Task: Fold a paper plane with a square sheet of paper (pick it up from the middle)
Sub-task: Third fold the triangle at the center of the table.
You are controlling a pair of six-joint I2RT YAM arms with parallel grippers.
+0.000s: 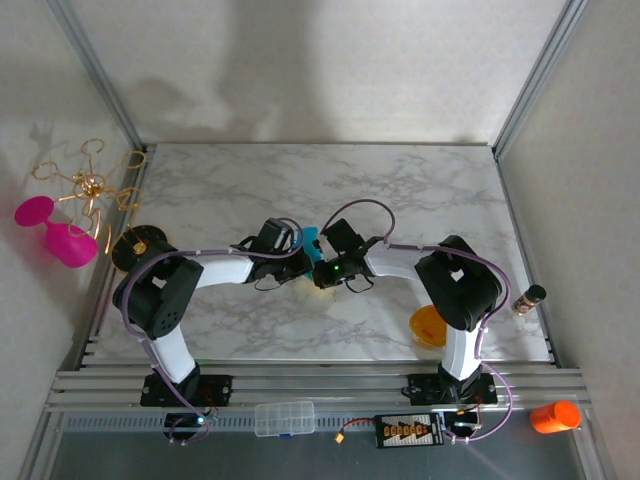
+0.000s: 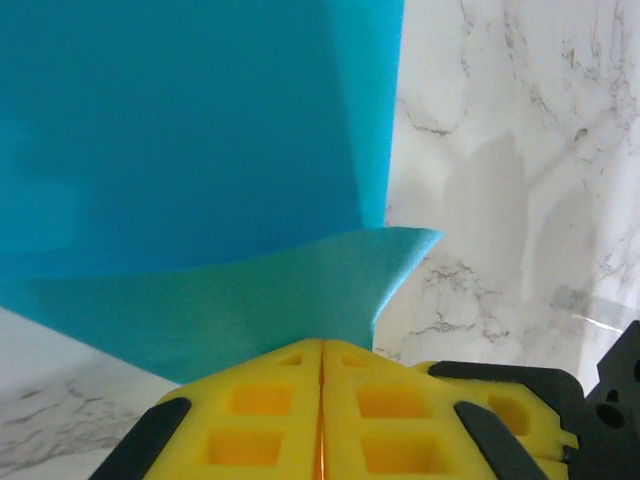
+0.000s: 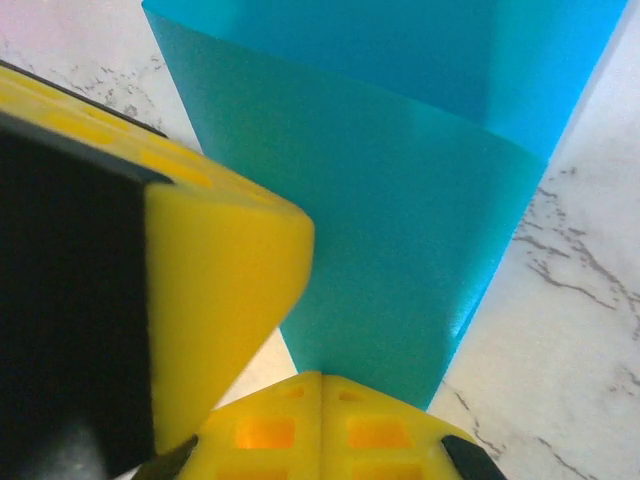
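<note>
The square sheet of paper (image 2: 180, 130) is down on the bench (image 1: 400, 190), held low between the two arms at the middle of it. The left end effector (image 2: 322, 345) is clenched on the sheet's lower edge, and the right end effector (image 3: 320, 378) is likewise clamped on the paper, its yellow pads pressed together with the teal sheet rising out of the seam. Judging by the overlapping layers, the pickup is done and a first bend has been started, but nothing like a pointed dart with wings has formed, so most of the folding is left. The top view places the pinch mid-bench, with the orange bowl (image 1: 428, 325) well apart to the near right; only the wrist views show the layering, and the right wrist view shows one of the left end effector's fingers (image 3: 225, 270) just beside the paper.
</note>
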